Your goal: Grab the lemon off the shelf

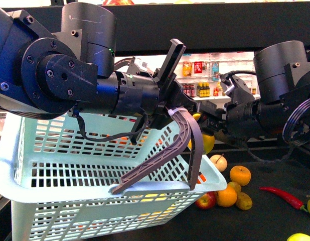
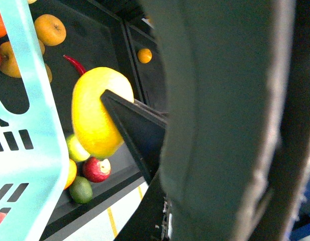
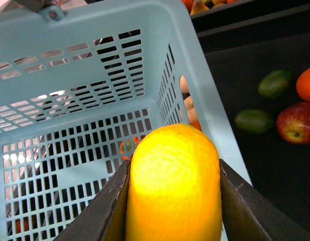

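In the right wrist view the lemon, bright yellow and dimpled, fills the gap of my right gripper, which is shut on it just above the rim of a light blue basket. The front view shows the lemon partly hidden behind the grey basket handle, off the shelf tray. My left gripper is shut on that handle and holds the basket up. The handle blocks most of the left wrist view, with the lemon beside it.
Loose on the dark tray lie oranges, a red apple and a red chilli. The right wrist view shows two limes and an apple beside the basket. A black shelf beam runs overhead.
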You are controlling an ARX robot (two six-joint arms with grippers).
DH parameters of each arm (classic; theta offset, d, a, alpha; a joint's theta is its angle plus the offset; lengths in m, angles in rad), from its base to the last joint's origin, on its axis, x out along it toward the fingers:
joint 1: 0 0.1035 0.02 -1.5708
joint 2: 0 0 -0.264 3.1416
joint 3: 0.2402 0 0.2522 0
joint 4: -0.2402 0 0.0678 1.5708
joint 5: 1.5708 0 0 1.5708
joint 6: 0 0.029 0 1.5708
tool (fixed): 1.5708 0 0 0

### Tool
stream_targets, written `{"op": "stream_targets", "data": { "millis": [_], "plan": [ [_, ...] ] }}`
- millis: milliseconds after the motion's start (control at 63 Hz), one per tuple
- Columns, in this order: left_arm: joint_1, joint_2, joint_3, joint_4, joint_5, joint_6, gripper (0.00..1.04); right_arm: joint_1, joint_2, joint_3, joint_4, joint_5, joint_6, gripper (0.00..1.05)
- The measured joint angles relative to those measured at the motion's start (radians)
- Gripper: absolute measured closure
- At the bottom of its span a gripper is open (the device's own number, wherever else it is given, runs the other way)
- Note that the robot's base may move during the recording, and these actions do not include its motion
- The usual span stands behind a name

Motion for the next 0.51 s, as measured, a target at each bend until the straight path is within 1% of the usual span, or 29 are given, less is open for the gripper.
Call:
{"op": "stream_targets", "data": {
  "millis": [175, 206, 222, 254, 270, 302, 349, 381, 508],
  "plan": [
    [0.000, 0.000, 0.000, 0.000, 0.000, 0.000, 0.98, 0.025, 0.033, -0.009, 0.010, 0.016, 0.000, 0.61],
    [0.000, 0.000, 0.000, 0.000, 0.000, 0.000, 0.98, 0.027, 0.037, -0.013, 0.016, 0.021, 0.003, 0.57],
    [0.000, 0.000, 0.000, 0.000, 0.000, 0.000, 0.98, 0.029, 0.039, -0.016, 0.023, 0.023, 0.005, 0.53],
    [0.000, 0.000, 0.000, 0.000, 0.000, 0.000, 0.98, 0.031, 0.043, -0.018, 0.028, 0.024, 0.007, 0.49],
    [0.000, 0.000, 0.000, 0.000, 0.000, 0.000, 0.98, 0.033, 0.043, -0.020, 0.034, 0.024, 0.010, 0.46],
    [0.000, 0.000, 0.000, 0.000, 0.000, 0.000, 0.98, 0.034, 0.044, -0.021, 0.038, 0.025, 0.011, 0.42],
    [0.000, 0.000, 0.000, 0.000, 0.000, 0.000, 0.98, 0.035, 0.044, -0.022, 0.047, 0.030, 0.013, 0.34],
    [0.000, 0.000, 0.000, 0.000, -0.001, 0.000, 0.98, 0.035, 0.044, -0.022, 0.051, 0.034, 0.014, 0.30],
    [0.000, 0.000, 0.000, 0.000, 0.000, -0.003, 0.98, 0.027, 0.028, -0.023, 0.052, 0.080, -0.021, 0.11]
  ]
}}
